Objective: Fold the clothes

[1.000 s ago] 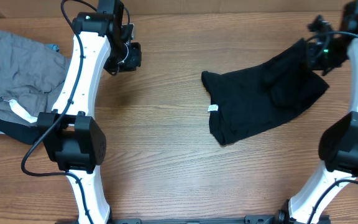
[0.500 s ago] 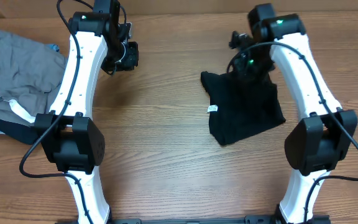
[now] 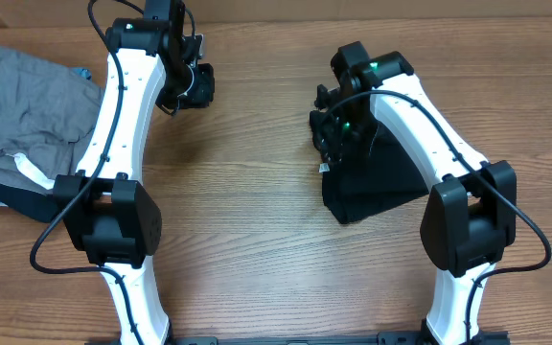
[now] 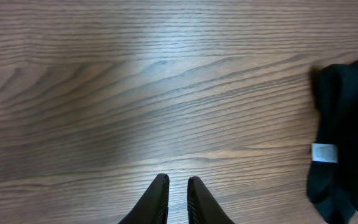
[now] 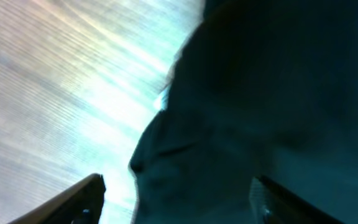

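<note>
The black T-shirt lies doubled over right of the table's middle, its white neck tag at its left edge. My right gripper hangs over the shirt's upper left corner. In the right wrist view its fingers stand wide apart, with black fabric lying loose below and between them. My left gripper hovers over bare wood at the back left. In the left wrist view the left gripper shows a narrow gap with nothing in it. The shirt and tag sit at that view's right edge.
A grey garment with a white label is heaped at the table's left edge. It rests on a dark garment. Bare wood table lies between the two arms.
My right arm swept left, carrying the shirt's right half over its left half, then its jaws sprang open and let go. The left gripper's fingers parted slightly; that arm barely moved.
</note>
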{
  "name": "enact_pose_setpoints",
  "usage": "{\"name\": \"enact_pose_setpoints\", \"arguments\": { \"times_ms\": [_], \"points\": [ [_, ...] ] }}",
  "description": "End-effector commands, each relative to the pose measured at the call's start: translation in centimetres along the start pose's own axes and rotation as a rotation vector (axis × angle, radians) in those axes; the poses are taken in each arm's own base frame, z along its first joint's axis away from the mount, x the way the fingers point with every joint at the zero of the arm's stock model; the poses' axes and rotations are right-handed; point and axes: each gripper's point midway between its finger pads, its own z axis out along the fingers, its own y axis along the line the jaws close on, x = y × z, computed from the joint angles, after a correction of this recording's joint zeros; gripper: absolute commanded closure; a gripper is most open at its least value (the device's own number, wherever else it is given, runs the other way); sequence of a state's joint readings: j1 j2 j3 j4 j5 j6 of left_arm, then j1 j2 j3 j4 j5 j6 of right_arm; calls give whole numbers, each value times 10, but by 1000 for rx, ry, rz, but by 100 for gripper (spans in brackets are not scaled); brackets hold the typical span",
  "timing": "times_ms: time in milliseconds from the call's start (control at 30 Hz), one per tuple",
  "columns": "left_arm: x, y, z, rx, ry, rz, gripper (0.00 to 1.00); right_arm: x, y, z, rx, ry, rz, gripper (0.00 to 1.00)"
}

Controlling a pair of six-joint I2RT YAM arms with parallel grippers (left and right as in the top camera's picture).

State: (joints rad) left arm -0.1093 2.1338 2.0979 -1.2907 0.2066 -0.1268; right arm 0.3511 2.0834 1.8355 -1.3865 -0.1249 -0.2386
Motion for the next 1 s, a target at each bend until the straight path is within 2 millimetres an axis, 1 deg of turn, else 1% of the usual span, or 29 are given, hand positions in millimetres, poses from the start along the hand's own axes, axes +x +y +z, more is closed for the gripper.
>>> {"name": "enact_pose_setpoints", "arguments": {
  "times_ms": [0,33,67,100,133,167,200,233,267,333,400,467,533,633,800,867,967],
  "points": [
    [-6,-31,-23,156,-55,35,83,-21,3,-61,18,-167,-11,15],
    [-6,-41,-25,207,-52,42,84,-21,0,-69,22,-187,0,15],
    [-5,-53,-26,263,-50,54,89,-20,-6,-74,25,-202,34,15],
    [-5,-69,-28,315,-54,76,96,-18,-11,-76,23,-205,74,20],
    [-8,-88,-27,349,-74,119,96,-13,-21,-75,18,-193,144,29],
    [-9,-99,-26,356,-88,149,96,-10,-25,-72,15,-181,175,43],
    [-10,-114,-24,362,-107,197,96,-6,-29,-69,12,-166,207,73],
    [-10,-131,-21,373,-123,248,96,0,-32,-65,0,-146,246,96],
    [-6,-153,-16,389,-135,320,96,4,-33,-62,-26,-131,268,96],
    [-1,-180,-6,404,-144,394,96,8,-28,-55,-100,-118,288,96],
    [3,-194,9,387,-138,429,96,15,-24,-45,-161,-89,308,96],
    [9,-207,26,388,-119,469,96,25,-23,-26,-177,-44,323,96],
    [17,-214,42,394,-89,503,96,29,-20,-9,-209,-29,327,96],
    [29,-222,60,415,-54,596,96,33,-19,17,-229,-24,355,96],
    [35,-221,72,414,-28,621,96,47,-17,53,-248,3,380,96],
    [41,-230,74,456,-21,663,96,51,-14,69,-274,-5,383,96],
    [45,-233,84,458,-14,696,96,60,-13,84,-274,3,389,96]
  ]
}}
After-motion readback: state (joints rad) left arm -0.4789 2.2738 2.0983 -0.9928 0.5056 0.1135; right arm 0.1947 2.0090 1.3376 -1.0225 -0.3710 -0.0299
